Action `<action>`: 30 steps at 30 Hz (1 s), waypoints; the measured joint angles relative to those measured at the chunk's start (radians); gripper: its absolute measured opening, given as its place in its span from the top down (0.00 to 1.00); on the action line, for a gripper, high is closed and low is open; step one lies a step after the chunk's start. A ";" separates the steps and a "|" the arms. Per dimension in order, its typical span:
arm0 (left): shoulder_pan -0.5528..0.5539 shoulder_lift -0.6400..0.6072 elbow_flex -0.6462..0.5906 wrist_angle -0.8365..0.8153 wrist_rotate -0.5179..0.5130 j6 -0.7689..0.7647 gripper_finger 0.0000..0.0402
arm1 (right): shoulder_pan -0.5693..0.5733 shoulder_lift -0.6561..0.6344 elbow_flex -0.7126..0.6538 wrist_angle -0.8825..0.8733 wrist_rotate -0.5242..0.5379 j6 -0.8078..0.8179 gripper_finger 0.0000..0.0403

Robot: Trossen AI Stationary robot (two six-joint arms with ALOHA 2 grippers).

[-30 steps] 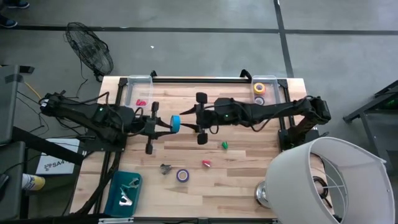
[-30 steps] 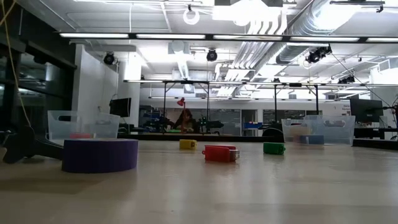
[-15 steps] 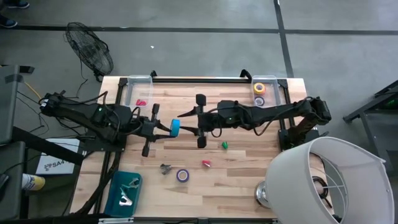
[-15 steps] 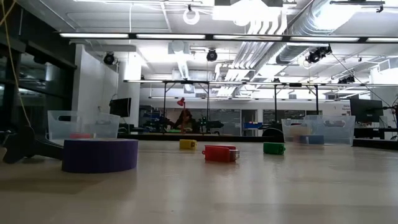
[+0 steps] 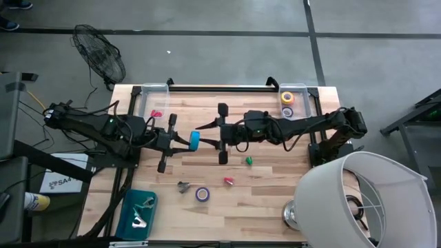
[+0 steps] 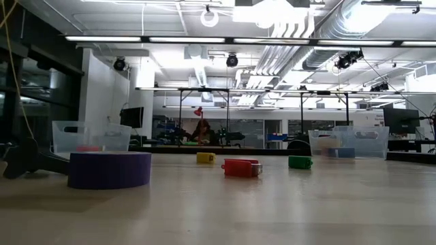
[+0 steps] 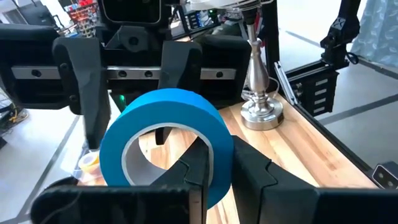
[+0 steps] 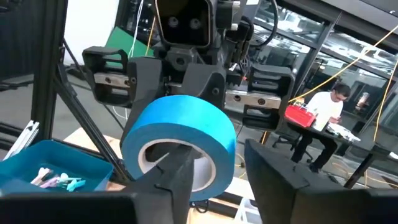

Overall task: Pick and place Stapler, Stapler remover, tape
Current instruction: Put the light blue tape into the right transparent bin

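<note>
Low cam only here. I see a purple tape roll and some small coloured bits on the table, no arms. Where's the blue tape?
Observer: The blue tape is up off the table, mid-table, between the two arms.
Operator: Who has it?
Observer: The left gripper is shut on the ring's wall.
Operator: And the right?
Observer: The right gripper is open. It straddles the same roll from the other side, with one finger in the hollow centre.
Operator: Any tape binned?
Observer: A yellow tape lies in the clear bin at the back right corner.
</note>
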 joint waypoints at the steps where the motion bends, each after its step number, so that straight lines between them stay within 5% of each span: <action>1: 0.000 0.000 0.000 0.000 0.000 0.000 0.91 | 0.000 0.000 0.000 0.000 -0.001 0.000 0.69; 9: 0.000 0.001 0.000 0.000 -0.005 -0.013 0.91 | -0.001 0.000 0.000 -0.027 0.008 -0.012 0.93; 14: 0.000 0.003 -0.002 -0.010 -0.066 -0.018 0.88 | -0.001 0.000 0.001 -0.060 0.069 -0.027 0.93; 26: 0.000 0.005 -0.002 -0.106 -0.462 0.016 0.45 | -0.078 0.000 0.000 -0.337 0.247 0.139 0.94; 30: 0.000 0.005 -0.002 -0.126 -0.594 0.035 0.37 | -0.120 0.000 0.000 -0.473 0.317 0.212 0.94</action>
